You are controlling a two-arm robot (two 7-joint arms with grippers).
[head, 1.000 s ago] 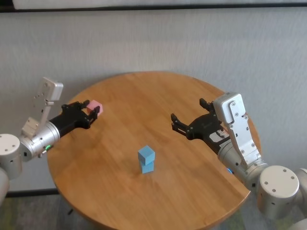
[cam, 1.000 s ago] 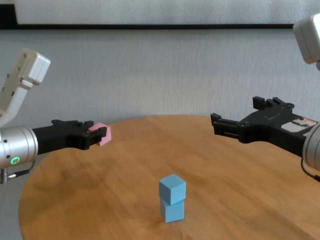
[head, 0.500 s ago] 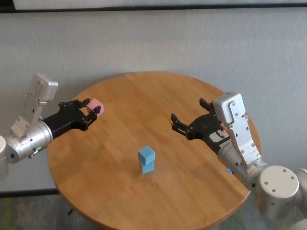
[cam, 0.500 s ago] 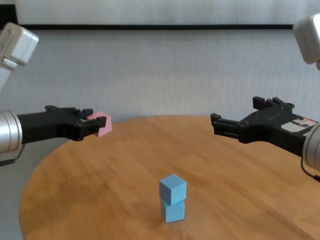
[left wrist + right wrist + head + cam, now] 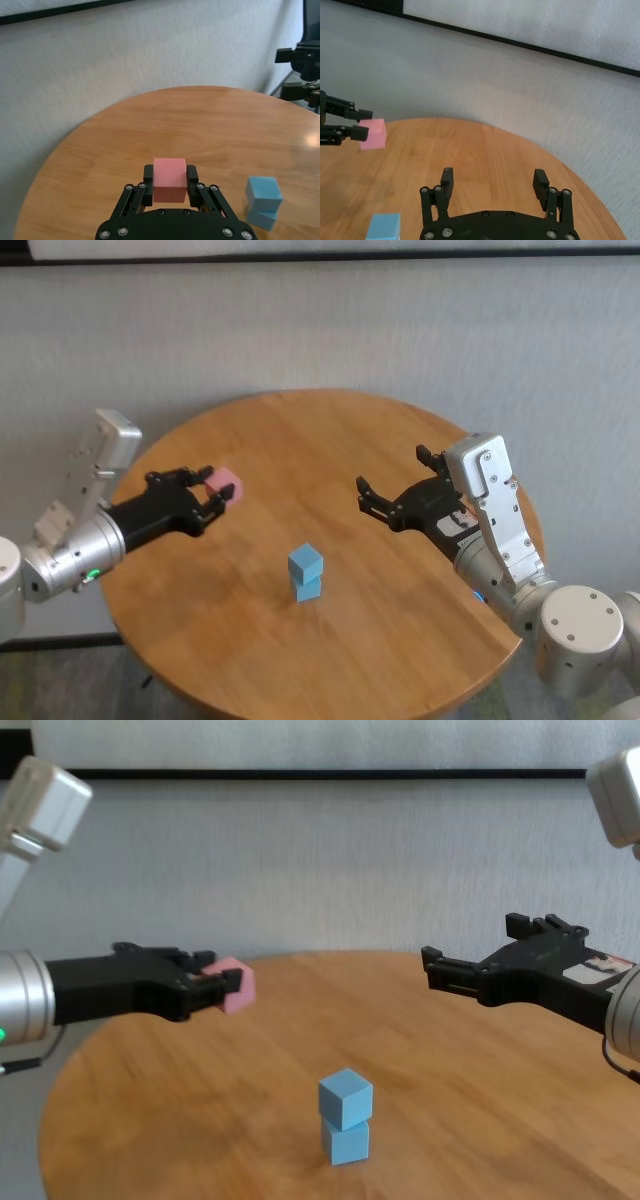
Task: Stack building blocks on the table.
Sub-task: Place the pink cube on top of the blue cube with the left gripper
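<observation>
Two light blue matte cubes [image 5: 306, 573] stacked mid round wooden counter [image 5: 400, 640]; small pink matte cube [image 5: 228, 485] clenched in left end effector [image 5: 205, 502], beside-above stack. Centre squarely over top cube, lower gently. Right end effector [image 5: 395, 495] agape, idle beside stack.

Both arms: silver metal cylinders w/ white boxy wrist modules, round grey joint caps. Left gripper [image 5: 208, 497] and right gripper [image 5: 392, 485]: black, silver screws. Green LED on left forearm.
</observation>
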